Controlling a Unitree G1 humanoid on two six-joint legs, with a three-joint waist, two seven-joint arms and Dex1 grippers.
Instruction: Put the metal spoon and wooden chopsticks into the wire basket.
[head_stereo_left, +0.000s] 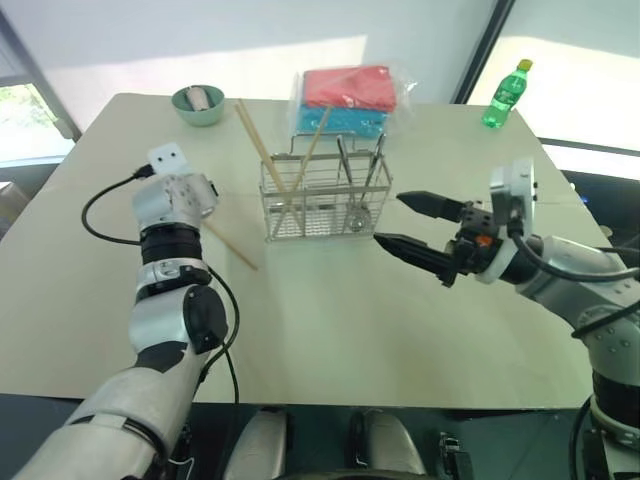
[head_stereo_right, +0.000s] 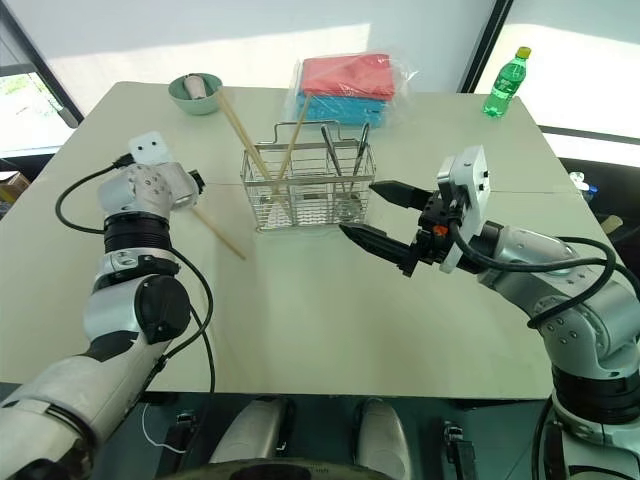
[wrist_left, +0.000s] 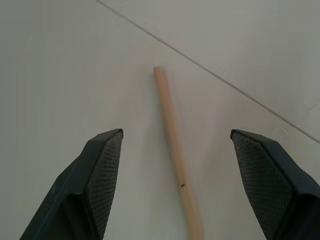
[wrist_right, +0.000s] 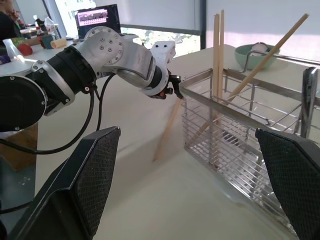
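Observation:
The wire basket (head_stereo_left: 325, 195) stands at the middle of the table. Three wooden chopsticks (head_stereo_left: 262, 150) lean in its left part. In its right part stand two slim metal handles, one of them the metal spoon (head_stereo_left: 376, 160). One more chopstick (wrist_left: 172, 135) lies flat on the table to the left of the basket. My left gripper (wrist_left: 176, 132) hangs open just over it, a finger on each side of the stick, not touching it. My right gripper (head_stereo_left: 389, 218) is open and empty, level, close to the basket's right end.
A green bowl (head_stereo_left: 198, 104) sits at the far left of the table. A plastic bag of red and blue cloths (head_stereo_left: 347, 100) lies behind the basket. A green bottle (head_stereo_left: 507, 95) stands at the far right corner.

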